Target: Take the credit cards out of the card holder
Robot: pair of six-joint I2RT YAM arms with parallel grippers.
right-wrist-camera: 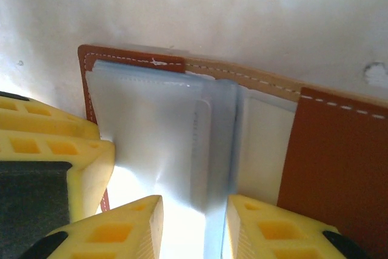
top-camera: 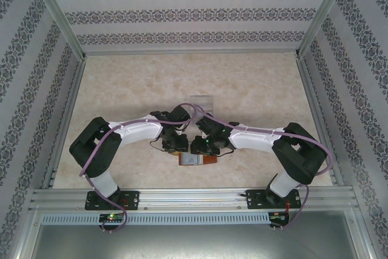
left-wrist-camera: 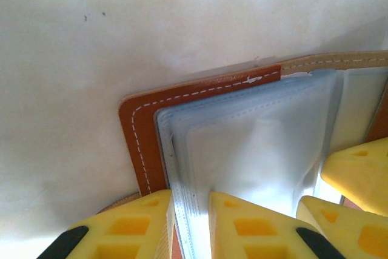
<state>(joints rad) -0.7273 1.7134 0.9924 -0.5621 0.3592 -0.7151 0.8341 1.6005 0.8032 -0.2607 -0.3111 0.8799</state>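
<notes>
The reddish-brown card holder (top-camera: 205, 161) lies open on the table near the front edge, between both arms. In the left wrist view its stitched cover (left-wrist-camera: 142, 144) frames a stack of clear sleeves (left-wrist-camera: 254, 137). My left gripper (left-wrist-camera: 191, 201) is partly open over the left edge of those sleeves. My right gripper (right-wrist-camera: 194, 204) stands open over the holder's middle fold, with the sleeves between its fingers. A pale credit card (right-wrist-camera: 203, 144) with a rounded corner sits inside a sleeve just beyond them. Both grippers (top-camera: 189, 147) meet over the holder in the top view.
A clear plastic tray (top-camera: 203, 102) stands just behind the two wrists. Metal rails and patterned walls (top-camera: 36, 89) close in the marble-look tabletop (top-camera: 151, 83) on three sides. The other arm's yellow fingers (right-wrist-camera: 48, 150) sit close at the left of the right wrist view.
</notes>
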